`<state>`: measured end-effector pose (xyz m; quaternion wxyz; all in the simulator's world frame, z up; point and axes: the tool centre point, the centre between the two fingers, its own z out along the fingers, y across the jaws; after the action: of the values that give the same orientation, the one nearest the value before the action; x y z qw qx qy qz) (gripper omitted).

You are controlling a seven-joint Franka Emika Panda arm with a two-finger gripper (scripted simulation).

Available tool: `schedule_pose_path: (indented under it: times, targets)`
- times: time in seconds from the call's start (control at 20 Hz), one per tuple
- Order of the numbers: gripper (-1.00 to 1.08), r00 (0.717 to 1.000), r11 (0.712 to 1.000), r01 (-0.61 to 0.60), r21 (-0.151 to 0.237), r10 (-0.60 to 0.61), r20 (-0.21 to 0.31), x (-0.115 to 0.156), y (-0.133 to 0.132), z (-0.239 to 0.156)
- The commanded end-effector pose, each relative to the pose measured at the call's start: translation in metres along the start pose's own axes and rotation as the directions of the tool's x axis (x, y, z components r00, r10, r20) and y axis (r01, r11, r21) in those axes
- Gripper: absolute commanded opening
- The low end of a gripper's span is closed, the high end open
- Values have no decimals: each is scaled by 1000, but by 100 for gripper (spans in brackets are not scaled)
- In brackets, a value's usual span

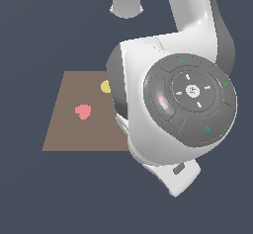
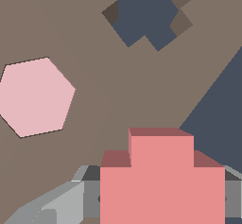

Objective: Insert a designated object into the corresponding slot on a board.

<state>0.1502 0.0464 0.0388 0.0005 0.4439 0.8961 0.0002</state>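
A: What does the gripper have?

B: In the wrist view its grey fingers sit on either side of a small flat coral-red cross-shaped piece, closed against it. Only the upper arm and part of the cross-bar of the piece show; the rest runs off the edge of the picture.

A: And the piece is where, relative to the board?

B: It hangs over the large flat brown rectangular board, close to one of the board's edges, where the dark blue-grey worktop shows beyond. Whether it touches the board I cannot tell.

A: The slot?

B: The dark notched cross-like cut-out lies further out across the board from the piece, apart from it, its arms turned diagonally compared with the held cross. Darker brown shaded corners ring its jagged outline.

A: Anything else nearby?

B: A pale pink flat hexagon lies on the board off to one side, well apart from both the slot and the held piece.

A: What about the exterior view?

B: The white and grey Franka arm fills most of it and hides the gripper, the cross and the slot. On the exterior view's left, the board lies on the worktop, with a coral-red heart on it and a yellow rounded piece half hidden behind the arm.
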Motion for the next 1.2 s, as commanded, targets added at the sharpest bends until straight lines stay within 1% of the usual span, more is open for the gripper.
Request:
schedule_pose_path:
  times: [0.0,0.15,0.25,0.45,0.6,0.75,0.9,1.05,1.15]
  targets:
    - [-100,997,997,82,-1,-82,1,14,5,-1]
    - [-100,983,983,182,-1,-182,0,32,9,-1]
    - [-100,968,968,251,-1,-251,0,45,11,-1]
    - [-100,923,923,384,-1,-384,0,71,11,-2]
    - [-100,887,887,461,0,-461,0,87,10,-2]
    - [-100,854,854,520,0,-520,0,99,7,-2]
    - [-100,827,827,562,0,-562,0,108,5,-2]
    - [-100,808,808,589,0,-589,-1,114,3,-2]
    - [-100,801,801,599,0,-599,-1,116,2,-2]
